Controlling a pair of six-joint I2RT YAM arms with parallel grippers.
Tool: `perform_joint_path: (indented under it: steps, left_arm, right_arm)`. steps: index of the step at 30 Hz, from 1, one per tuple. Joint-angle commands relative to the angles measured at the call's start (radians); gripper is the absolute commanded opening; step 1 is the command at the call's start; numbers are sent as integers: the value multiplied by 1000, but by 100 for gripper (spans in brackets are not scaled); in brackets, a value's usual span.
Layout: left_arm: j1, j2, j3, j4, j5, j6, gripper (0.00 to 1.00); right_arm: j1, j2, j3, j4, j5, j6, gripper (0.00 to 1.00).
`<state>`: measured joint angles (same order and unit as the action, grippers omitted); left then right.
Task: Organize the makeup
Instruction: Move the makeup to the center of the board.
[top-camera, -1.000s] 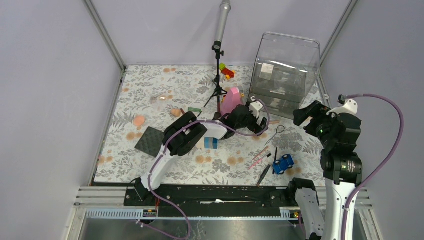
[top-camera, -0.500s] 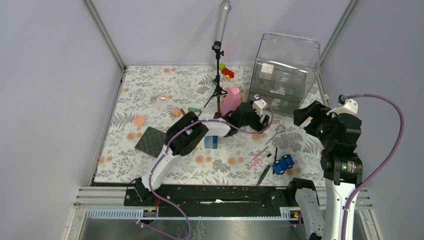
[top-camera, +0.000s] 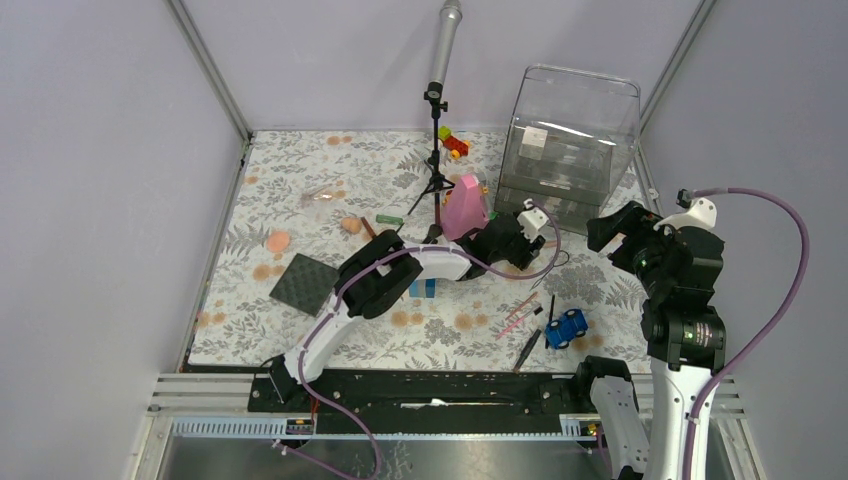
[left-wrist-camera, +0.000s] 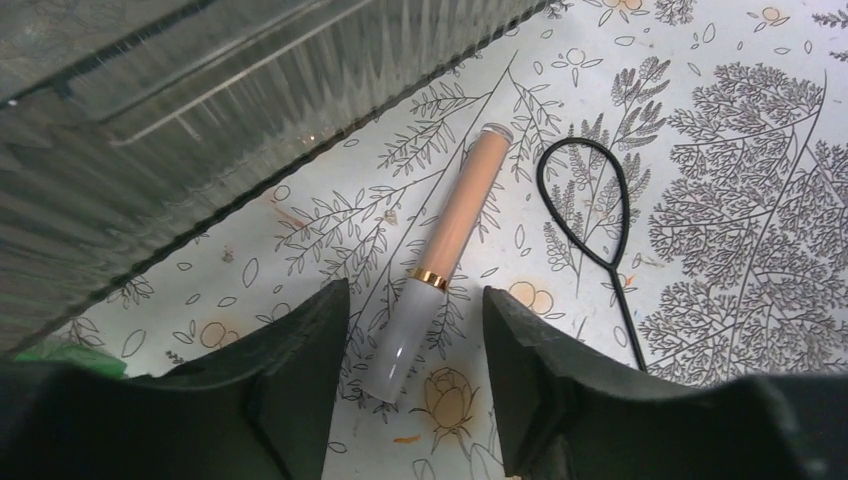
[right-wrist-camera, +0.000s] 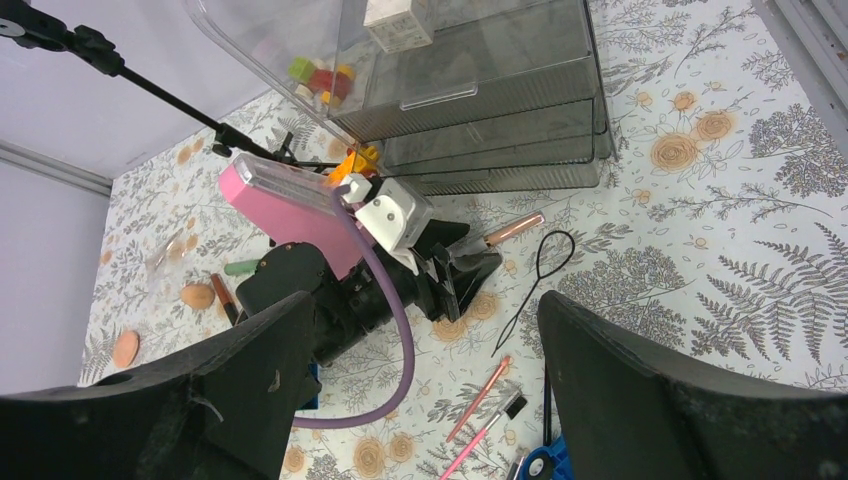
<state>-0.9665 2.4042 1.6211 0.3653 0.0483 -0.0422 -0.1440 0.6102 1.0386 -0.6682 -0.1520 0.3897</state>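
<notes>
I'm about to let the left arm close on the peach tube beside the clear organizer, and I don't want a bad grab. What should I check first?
1. Peach tube between the left gripper's fingers: ok, its pale cap end lies there, with a gap on each side.
2. Black loop tool clear of the fingers: ok, it lies beside the tube, apart.
3. Clear organizer clear of the fingers: ok, not touching.
4. Right gripper out of the way: ok, open and empty.
5. Fingers low enough: cannot tell.
</notes>
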Motion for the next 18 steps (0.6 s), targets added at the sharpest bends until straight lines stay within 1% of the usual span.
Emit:
perform_joint_path:
  steps: [1,4,9,12,14,17,18]
  left_arm:
    - [-22,41,-10,-247,-13,-4,48]
    - [-23,52,19,-306,-22,-5,31]
    - [-29,26,-32,-320,-29,-13,22]
    - [-47,1,-76,-318,-32,-4,20]
    - [-60,-10,-95,-325,-30,15,14]
    - [-72,-4,-89,-361,-3,47,1]
    - [-74,-3,-86,-382,14,68,0]
  right_arm:
    - [6,-10,37,4,-16,-13,89]
    - [6,-16,35,3,-16,-12,89]
    - [6,-25,28,2,-13,-9,90]
    - [6,-27,26,2,-14,-8,90]
    - [6,-30,26,1,-14,-6,90]
    - [6,-31,32,-3,-22,-3,90]
    - [6,-33,35,-6,-25,0,90]
